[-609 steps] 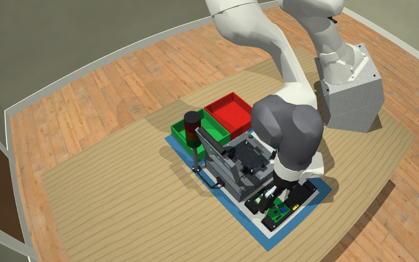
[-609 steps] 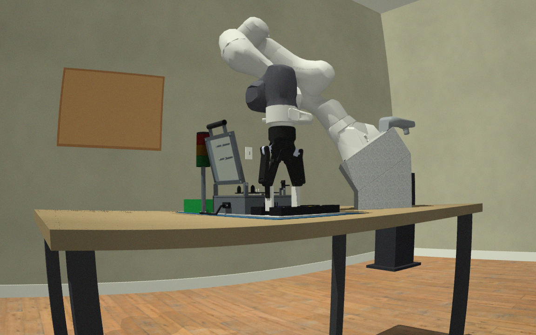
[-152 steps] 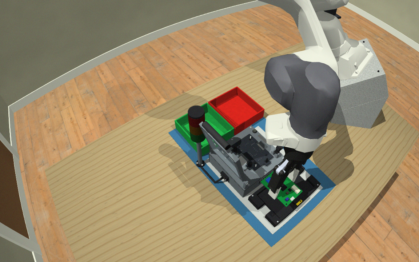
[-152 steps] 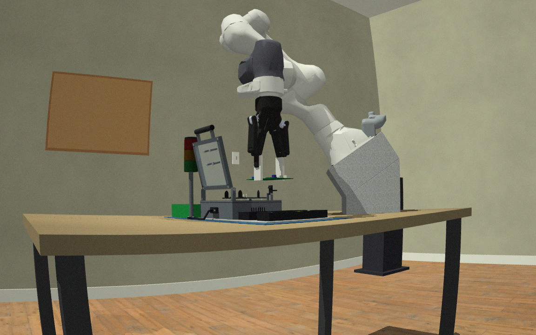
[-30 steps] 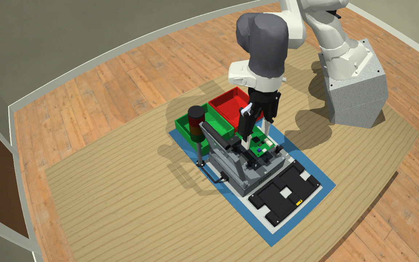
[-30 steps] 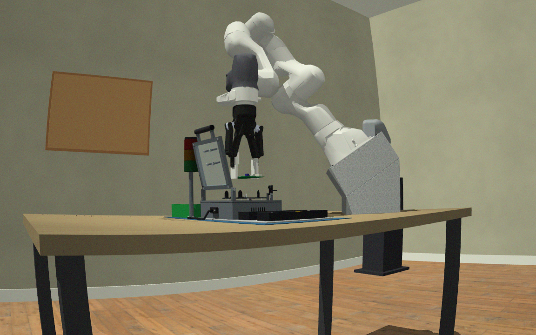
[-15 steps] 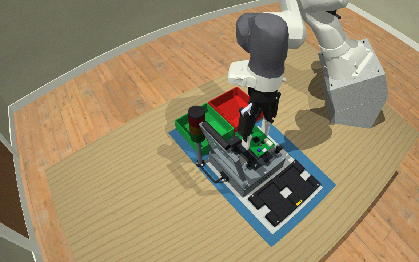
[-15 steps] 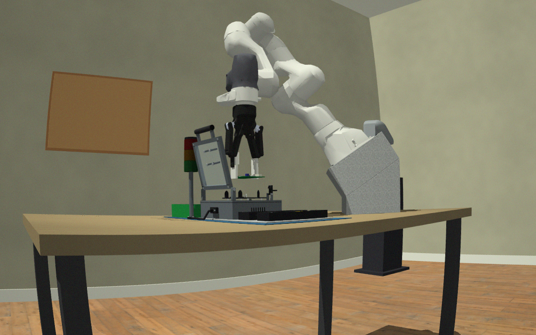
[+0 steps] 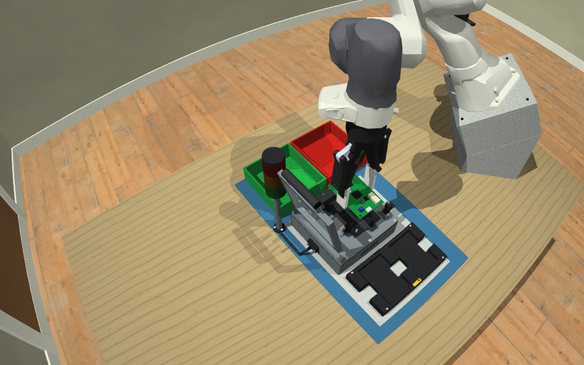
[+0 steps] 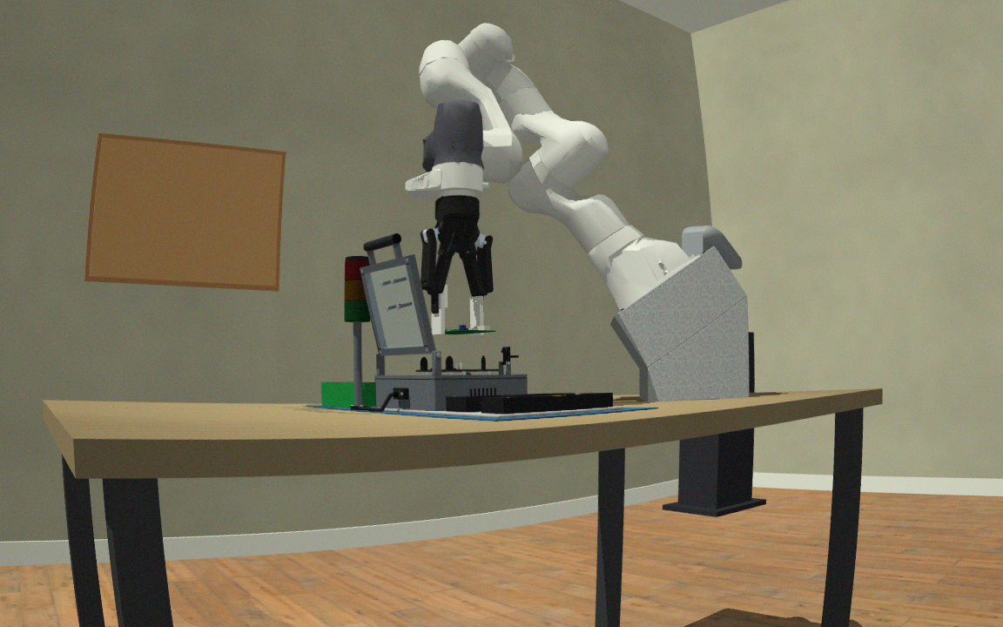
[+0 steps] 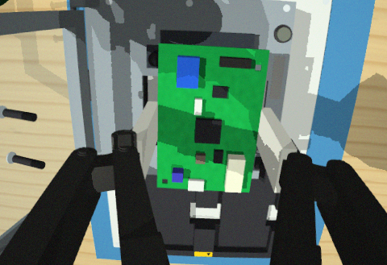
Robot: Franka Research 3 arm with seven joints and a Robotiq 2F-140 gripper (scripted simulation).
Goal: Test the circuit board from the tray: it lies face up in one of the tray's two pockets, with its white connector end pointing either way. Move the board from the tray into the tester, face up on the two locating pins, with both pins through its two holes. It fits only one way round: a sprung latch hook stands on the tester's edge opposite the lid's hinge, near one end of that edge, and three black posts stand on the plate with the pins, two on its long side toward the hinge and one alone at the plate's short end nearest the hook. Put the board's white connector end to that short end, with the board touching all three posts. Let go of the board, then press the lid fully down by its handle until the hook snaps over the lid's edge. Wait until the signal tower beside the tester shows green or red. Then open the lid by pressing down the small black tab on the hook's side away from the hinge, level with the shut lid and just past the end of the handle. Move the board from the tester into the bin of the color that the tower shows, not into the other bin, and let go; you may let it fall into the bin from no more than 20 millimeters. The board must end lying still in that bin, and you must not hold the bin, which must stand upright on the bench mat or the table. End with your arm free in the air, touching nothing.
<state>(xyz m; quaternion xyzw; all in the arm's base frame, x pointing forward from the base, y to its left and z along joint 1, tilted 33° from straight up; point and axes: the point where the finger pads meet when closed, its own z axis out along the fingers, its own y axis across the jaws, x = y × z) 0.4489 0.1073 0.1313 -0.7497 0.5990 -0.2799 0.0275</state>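
worktop (image 9: 157,272): curved wooden top on dark legs, stood on the plank floor (image 9: 117,122)
mat (image 9: 448,254): blue, lay flat on the worktop, long axis running from the bins to the tray
green bin (image 9: 253,179): upright at the mat's far end, wholly on it
red bin (image 9: 317,136): upright, touching the green bin's side, mostly on the mat
signal tower (image 9: 274,172): foot stood at the mat's edge, just beside the green bin
tester (image 9: 330,245): on the mat, mid-length, lid raised
tray (image 9: 375,283): black, on a white sheet on the mat, just beside the tester
arm pedestal (image 9: 503,136): grey block at the worktop's rear edge, well apart from the mat
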